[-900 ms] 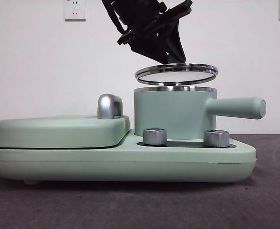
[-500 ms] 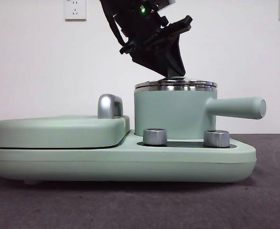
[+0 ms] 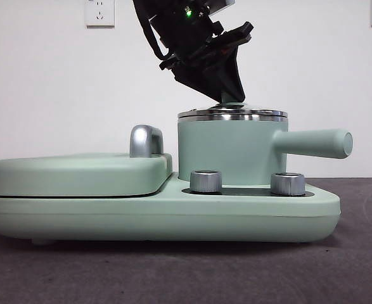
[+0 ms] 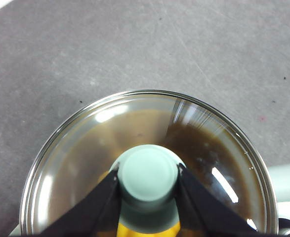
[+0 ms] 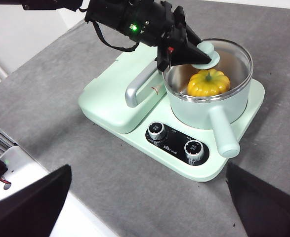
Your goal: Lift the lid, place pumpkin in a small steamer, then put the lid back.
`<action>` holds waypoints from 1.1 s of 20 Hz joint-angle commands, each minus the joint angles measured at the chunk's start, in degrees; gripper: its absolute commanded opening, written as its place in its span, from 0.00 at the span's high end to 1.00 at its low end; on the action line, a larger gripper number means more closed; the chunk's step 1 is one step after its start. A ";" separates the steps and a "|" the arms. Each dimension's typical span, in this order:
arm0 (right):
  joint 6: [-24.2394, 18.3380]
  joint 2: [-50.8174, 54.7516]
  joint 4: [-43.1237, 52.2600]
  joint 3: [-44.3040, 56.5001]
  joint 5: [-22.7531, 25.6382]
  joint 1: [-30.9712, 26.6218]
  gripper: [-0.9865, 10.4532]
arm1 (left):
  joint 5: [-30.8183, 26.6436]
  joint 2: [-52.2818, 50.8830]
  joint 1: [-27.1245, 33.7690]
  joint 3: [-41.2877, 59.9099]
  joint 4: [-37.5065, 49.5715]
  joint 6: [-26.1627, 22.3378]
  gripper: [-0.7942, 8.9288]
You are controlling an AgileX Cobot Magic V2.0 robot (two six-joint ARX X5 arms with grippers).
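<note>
The glass lid [image 3: 232, 114] with its steel rim lies flat on the small steamer [image 3: 227, 152], a mint-green pot with a long side handle [image 3: 312, 143]. From above, my left gripper [image 3: 231, 96] comes down onto the lid's mint knob [image 4: 148, 178] and is shut on it, one jaw pressed against each side. The yellow-orange pumpkin [image 5: 208, 84] sits inside the steamer [image 5: 204, 111] and shows through the glass [image 5: 233, 54]. My right gripper [image 5: 147, 197] stays high and well back from the cooker, open and holding nothing.
The steamer stands on the right of a mint-green cooker base [image 3: 173, 215] with two steel dials [image 3: 206, 181] [image 3: 288, 183]. On the base's left is the flat griddle cover [image 3: 78, 174] with a chrome handle [image 3: 144, 140]. Grey table surface surrounds it.
The lid, held tilted above the pot a second ago, has come down flat onto the steamer's rim. Over the last half second almost nothing has moved.
</note>
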State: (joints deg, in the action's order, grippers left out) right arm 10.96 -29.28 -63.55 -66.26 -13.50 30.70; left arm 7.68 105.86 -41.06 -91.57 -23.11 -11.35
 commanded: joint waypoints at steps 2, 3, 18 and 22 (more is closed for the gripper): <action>1.07 -0.11 0.94 -0.55 0.00 0.28 0.48 | 0.22 1.55 -0.52 -1.16 -1.09 -1.64 0.88; 1.09 -0.11 0.94 -0.55 0.00 0.28 0.48 | 0.24 1.53 -0.52 -1.22 -1.07 -1.64 0.86; 0.92 -0.17 0.94 -0.55 -0.02 0.28 0.48 | 0.26 -3.32 -0.42 -17.14 -23.98 4.76 0.39; 0.20 -0.22 0.98 -0.55 -0.04 0.28 0.48 | 0.28 -11.98 -0.11 -16.70 -36.81 4.96 0.40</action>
State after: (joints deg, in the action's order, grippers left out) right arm 11.77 -29.28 -63.35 -66.26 -13.52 30.70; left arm 7.73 93.36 -40.88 -106.59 -59.94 -6.79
